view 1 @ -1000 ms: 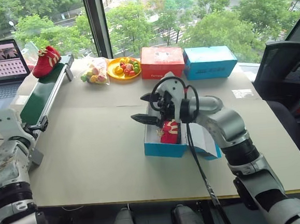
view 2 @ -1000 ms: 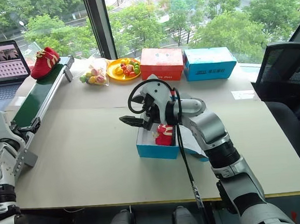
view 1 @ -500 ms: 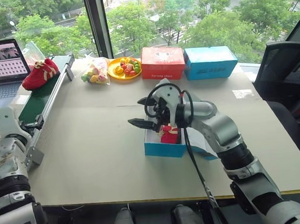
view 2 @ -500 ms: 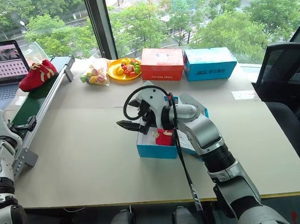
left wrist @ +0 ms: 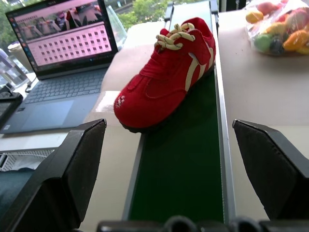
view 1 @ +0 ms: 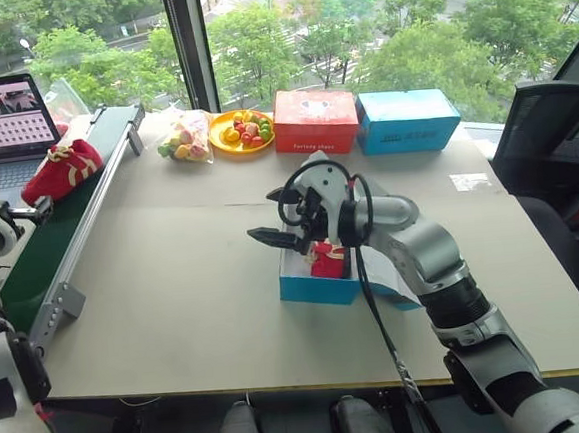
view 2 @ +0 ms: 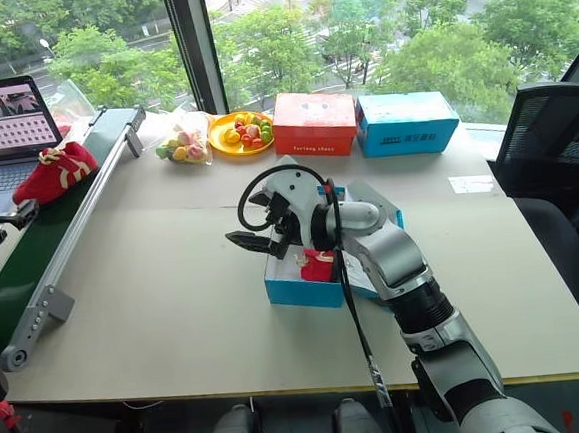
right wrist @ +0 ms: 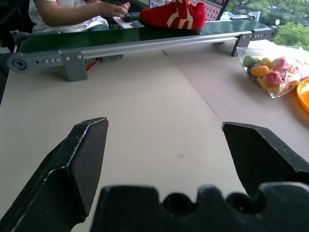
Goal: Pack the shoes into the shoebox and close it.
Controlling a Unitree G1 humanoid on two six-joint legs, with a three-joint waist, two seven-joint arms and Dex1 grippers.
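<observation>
One red shoe [view 1: 62,172] with yellow laces lies on the green conveyor belt [view 1: 41,246] at the table's left edge. My left gripper [left wrist: 169,128] is open just short of it, and the shoe [left wrist: 166,79] sits ahead between the wide-spread fingers, not touched. The other red shoe [view 1: 328,259] lies inside the open blue shoebox [view 1: 315,287] in the middle of the table, whose lid [view 1: 393,281] is folded out to the right. My right gripper [view 1: 269,214] hovers open and empty over the box's left rim, pointing left.
A red box [view 1: 312,121], a plainer blue box [view 1: 406,120], a yellow fruit plate [view 1: 240,132] and a bag of fruit [view 1: 185,136] line the far edge. A laptop [view 1: 6,116] stands beyond the belt, where a person [right wrist: 72,12] sits. An office chair [view 1: 549,136] is at right.
The shoe on the belt has travelled along it toward the near end. My left arm has risen and swung out to the left. The right gripper has held still over the box.
</observation>
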